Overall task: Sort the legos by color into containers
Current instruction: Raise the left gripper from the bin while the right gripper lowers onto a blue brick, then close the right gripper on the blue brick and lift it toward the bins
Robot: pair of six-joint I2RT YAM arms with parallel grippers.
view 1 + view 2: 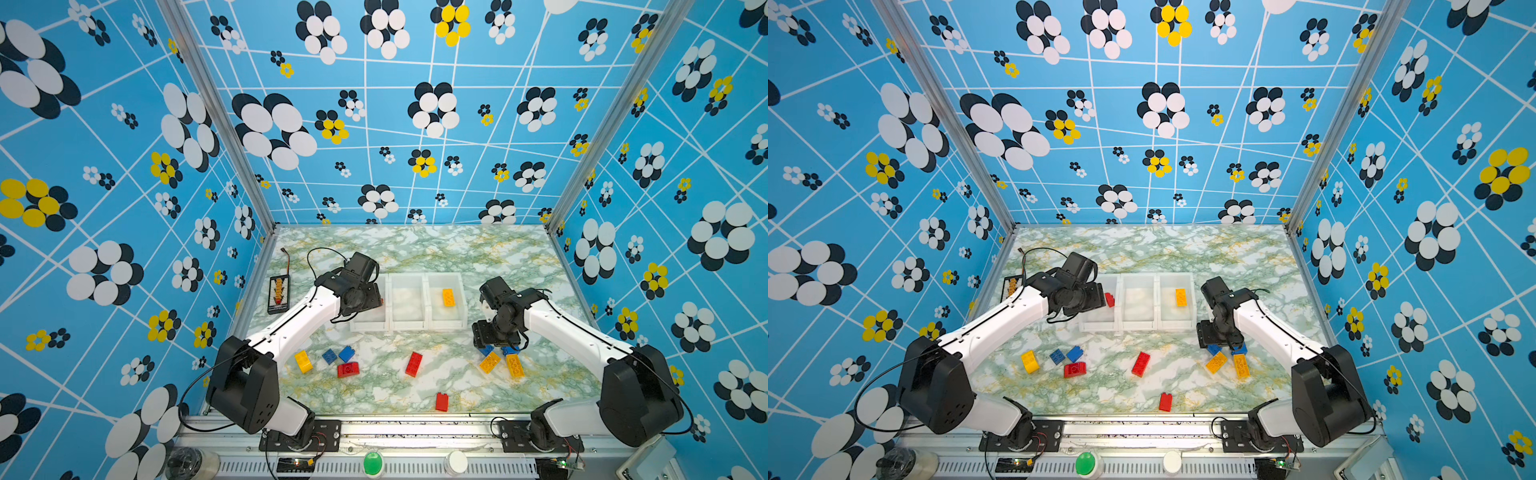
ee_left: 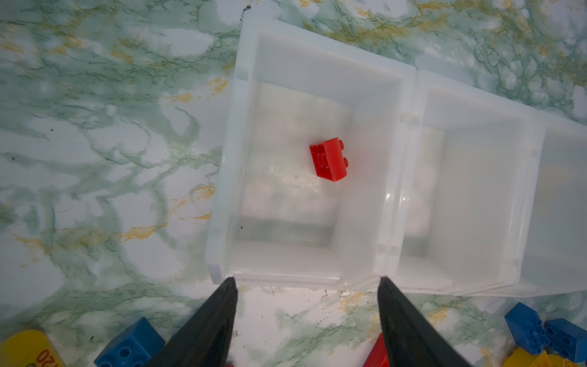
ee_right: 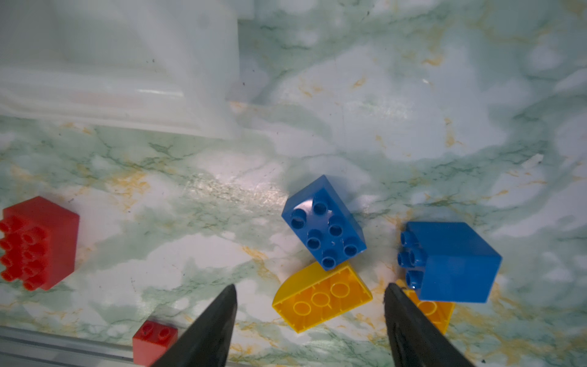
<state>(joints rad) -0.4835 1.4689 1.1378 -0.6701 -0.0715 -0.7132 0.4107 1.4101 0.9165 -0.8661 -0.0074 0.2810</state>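
Yellow rounded plastic brick [image 3: 322,297] lies on table near open right hand [image 3: 311,285] | long axis slanting | left hand [image 2: 307,279] open, empty

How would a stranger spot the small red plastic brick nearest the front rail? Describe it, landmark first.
Start at the green-veined marble tabletop and go to its front edge by the metal rail. The small red plastic brick sits alone there. Unlike the long red brick and the rounded red brick farther back, it is short and nothing lies near it.
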